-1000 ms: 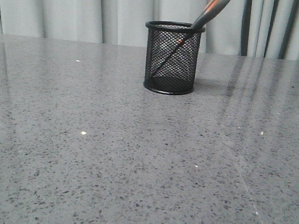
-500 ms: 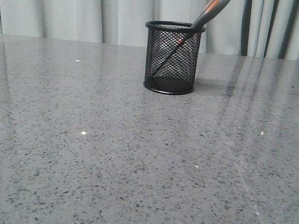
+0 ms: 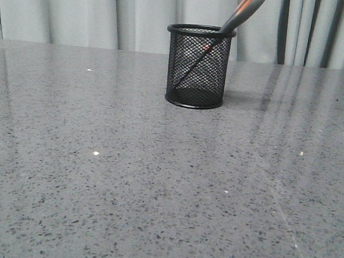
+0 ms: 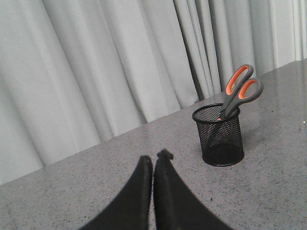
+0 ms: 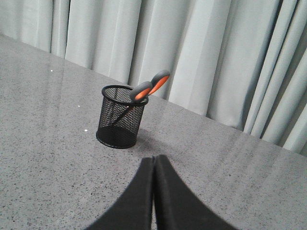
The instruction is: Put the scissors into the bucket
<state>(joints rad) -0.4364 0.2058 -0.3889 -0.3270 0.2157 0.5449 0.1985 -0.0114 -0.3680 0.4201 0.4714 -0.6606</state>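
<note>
The bucket [image 3: 197, 67], a black wire-mesh cup, stands upright at the back middle of the grey table. The scissors [image 3: 245, 8] stand in it, blades down, the grey and orange handles leaning out over the right rim. Both also show in the left wrist view, bucket [image 4: 218, 135] and scissors [image 4: 241, 87], and in the right wrist view, bucket [image 5: 120, 117] and scissors [image 5: 149, 86]. My left gripper [image 4: 154, 160] is shut and empty, well back from the bucket. My right gripper [image 5: 154, 159] is shut and empty, also apart from it. Neither gripper shows in the front view.
A grey speckled table [image 3: 154, 182] stretches from the front edge to pale pleated curtains [image 3: 80, 5] behind it. A few small white specks [image 3: 96, 153] lie on the table.
</note>
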